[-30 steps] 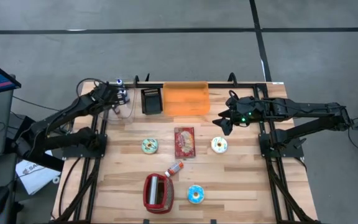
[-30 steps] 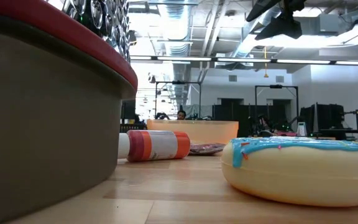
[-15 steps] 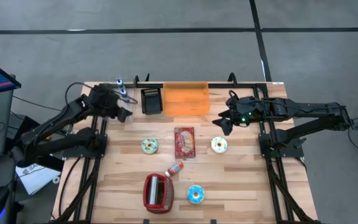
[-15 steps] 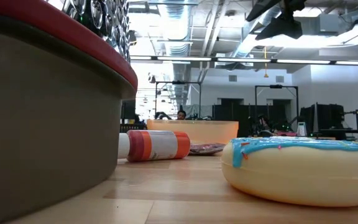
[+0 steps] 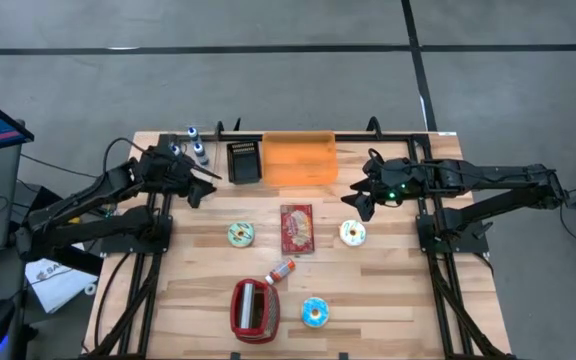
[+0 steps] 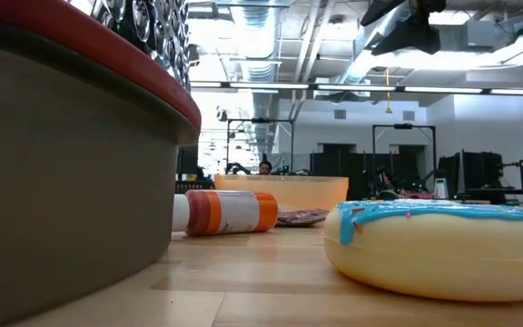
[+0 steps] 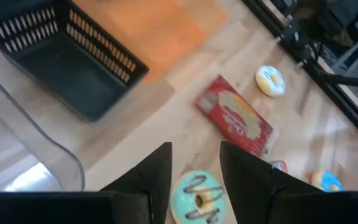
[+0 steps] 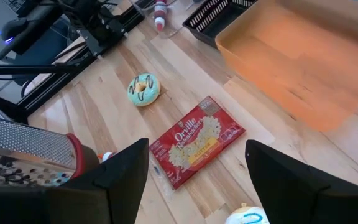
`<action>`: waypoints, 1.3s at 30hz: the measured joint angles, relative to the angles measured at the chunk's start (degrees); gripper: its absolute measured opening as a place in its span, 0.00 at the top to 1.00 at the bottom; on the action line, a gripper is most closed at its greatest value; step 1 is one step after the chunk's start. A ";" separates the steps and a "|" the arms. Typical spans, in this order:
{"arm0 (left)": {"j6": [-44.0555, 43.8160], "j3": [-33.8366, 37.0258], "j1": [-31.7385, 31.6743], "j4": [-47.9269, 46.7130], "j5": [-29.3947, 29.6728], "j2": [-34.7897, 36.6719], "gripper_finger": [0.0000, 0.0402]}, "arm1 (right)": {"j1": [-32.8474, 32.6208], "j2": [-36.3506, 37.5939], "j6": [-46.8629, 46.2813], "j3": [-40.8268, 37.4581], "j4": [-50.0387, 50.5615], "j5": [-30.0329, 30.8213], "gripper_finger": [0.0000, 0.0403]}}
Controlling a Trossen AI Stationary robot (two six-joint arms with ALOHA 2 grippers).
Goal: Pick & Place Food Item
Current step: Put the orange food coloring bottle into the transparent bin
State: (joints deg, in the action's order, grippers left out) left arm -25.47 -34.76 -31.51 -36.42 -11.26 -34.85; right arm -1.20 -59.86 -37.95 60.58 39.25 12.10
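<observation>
Nothing looks placed yet: the orange bin (image 5: 298,160) sits empty, the three donuts and popcorn box (image 5: 296,228) lie on the tabletop (image 5: 388,290), and the left hand (image 5: 204,182) and right hand (image 5: 356,198) hover open, gripping nothing

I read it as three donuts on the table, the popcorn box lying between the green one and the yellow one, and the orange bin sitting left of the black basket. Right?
Not quite. In the high view the orange bin sits right of the black basket, not left. The rest holds: three donuts, with the popcorn box between the green donut and the yellow donut; the blue donut lies nearer the front edge.
</observation>
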 joint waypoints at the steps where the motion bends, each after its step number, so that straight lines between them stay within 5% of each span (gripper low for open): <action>1: 0.14 0.00 0.00 0.56 0.33 0.00 0.67 | -0.07 0.00 -0.06 0.00 0.05 0.00 0.36; 17: 0.76 0.00 9.90 4.25 -2.10 -0.17 0.68 | -1.11 -0.27 0.88 0.00 1.63 -0.24 0.36; 22: -0.31 0.00 15.41 4.94 -2.06 -1.32 0.69 | -2.53 -2.54 8.17 0.00 -2.19 -5.53 0.36; 39: -2.33 0.00 29.35 11.91 6.37 -9.03 0.70 | -2.09 -34.12 32.61 0.02 -22.57 -28.91 0.36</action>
State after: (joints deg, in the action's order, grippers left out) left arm -27.80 -34.76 -2.16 -24.51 -4.89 -43.88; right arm -3.29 -93.97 -5.35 60.60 16.68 -16.81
